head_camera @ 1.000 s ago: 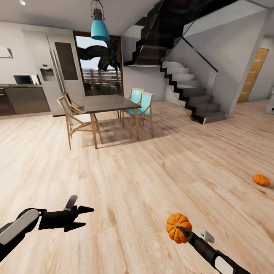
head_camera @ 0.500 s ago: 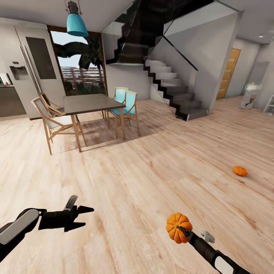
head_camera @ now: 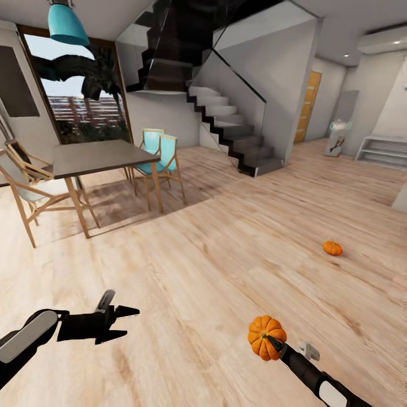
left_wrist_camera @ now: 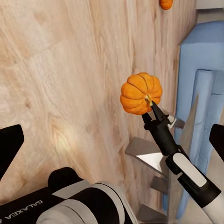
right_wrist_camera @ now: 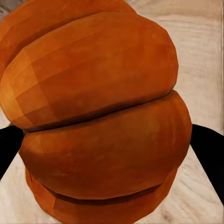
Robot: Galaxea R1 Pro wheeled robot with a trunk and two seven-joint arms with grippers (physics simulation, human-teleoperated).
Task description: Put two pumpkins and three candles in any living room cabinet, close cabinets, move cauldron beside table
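Observation:
My right gripper (head_camera: 270, 342) is shut on the larger orange ribbed pumpkin (head_camera: 264, 336), holding it above the wood floor at the lower right of the head view. The left wrist view sees this pumpkin (left_wrist_camera: 140, 92) pinched at its stem end by the right gripper (left_wrist_camera: 151, 108), and its ribs (right_wrist_camera: 102, 112) bulge between the dark fingers in the right wrist view. The smaller pumpkin (head_camera: 332, 247) lies on the floor further ahead to the right, also seen as a pumpkin (left_wrist_camera: 165, 3) at the picture's edge. My left gripper (head_camera: 131, 322) hovers open and holds nothing at the lower left.
A tall dining table (head_camera: 96, 157) with wooden chairs (head_camera: 161, 161) stands ahead on the left. A dark staircase (head_camera: 232, 133) rises at the centre back, with a wooden door (head_camera: 307, 106) and low white shelves (head_camera: 384, 150) to its right. Bare wood floor (head_camera: 226, 254) lies between.
The whole view has swung to the right, so the dining table, stairs and floor pumpkin slid left in the picture. Both arms keep their pose, and the right gripper still holds its pumpkin.

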